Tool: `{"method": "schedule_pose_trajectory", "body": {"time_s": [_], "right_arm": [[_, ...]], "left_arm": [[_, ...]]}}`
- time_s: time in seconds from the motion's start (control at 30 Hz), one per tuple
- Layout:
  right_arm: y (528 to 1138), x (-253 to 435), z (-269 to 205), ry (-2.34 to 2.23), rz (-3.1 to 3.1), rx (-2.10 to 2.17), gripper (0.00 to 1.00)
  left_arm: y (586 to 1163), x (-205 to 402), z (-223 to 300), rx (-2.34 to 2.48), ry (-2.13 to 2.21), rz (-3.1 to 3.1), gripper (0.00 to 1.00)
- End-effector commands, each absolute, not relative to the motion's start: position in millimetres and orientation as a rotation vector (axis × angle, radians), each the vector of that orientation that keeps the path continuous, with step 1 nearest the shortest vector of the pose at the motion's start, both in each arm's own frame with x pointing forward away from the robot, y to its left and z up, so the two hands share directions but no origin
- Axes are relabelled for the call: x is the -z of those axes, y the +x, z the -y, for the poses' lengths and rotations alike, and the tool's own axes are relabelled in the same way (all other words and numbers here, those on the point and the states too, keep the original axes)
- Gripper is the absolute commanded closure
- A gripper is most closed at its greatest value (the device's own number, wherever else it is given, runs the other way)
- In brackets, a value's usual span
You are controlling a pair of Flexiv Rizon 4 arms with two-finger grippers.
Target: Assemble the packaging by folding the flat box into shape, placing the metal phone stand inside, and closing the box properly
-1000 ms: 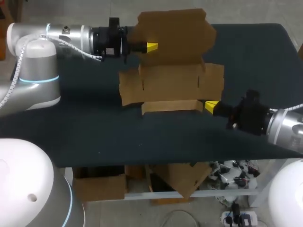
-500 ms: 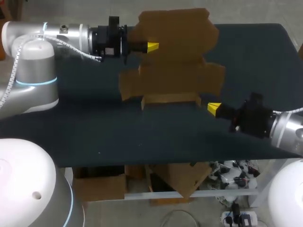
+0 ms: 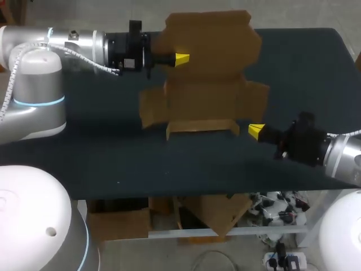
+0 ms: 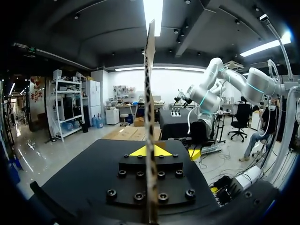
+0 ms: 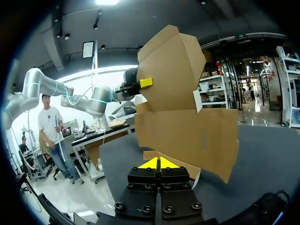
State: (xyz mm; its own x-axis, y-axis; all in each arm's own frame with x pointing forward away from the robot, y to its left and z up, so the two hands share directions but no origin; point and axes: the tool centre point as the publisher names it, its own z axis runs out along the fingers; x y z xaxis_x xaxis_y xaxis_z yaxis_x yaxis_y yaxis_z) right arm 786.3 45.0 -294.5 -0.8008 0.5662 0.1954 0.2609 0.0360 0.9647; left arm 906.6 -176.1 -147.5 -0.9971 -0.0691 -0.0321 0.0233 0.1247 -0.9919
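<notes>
Left claw [image 3: 181, 57] clamps top panel of cardboard box [image 3: 206, 96], holding it upright on bench [image 3: 113, 152] so flaps hang free for folding. Right claw [image 3: 256, 130], tips together & empty, sits just beside box's lower corner, prob. ready to push. Phone stand not in view.

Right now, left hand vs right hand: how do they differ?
Grip: the left hand is shut on the raised back panel of the cardboard box; the right hand is shut on nothing.
Place: the left hand is up at the box's far side; the right hand sits low by the right end of the front flap; I cannot tell if it touches.
Shared: both point inward at the box.
</notes>
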Motion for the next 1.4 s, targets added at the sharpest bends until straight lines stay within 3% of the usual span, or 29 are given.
{"method": "schedule_pose_trajectory", "body": {"time_s": [0.03, 1.4], "right_arm": [[785, 294, -45, 0.847, -2.073, -1.842, 1.00], [781, 295, -51, 0.857, -2.081, -1.838, 1.00]], "left_arm": [[902, 145, 175, 2.029, -0.080, -2.328, 1.00], [922, 174, 167, 2.134, -0.195, -2.373, 1.00]]}}
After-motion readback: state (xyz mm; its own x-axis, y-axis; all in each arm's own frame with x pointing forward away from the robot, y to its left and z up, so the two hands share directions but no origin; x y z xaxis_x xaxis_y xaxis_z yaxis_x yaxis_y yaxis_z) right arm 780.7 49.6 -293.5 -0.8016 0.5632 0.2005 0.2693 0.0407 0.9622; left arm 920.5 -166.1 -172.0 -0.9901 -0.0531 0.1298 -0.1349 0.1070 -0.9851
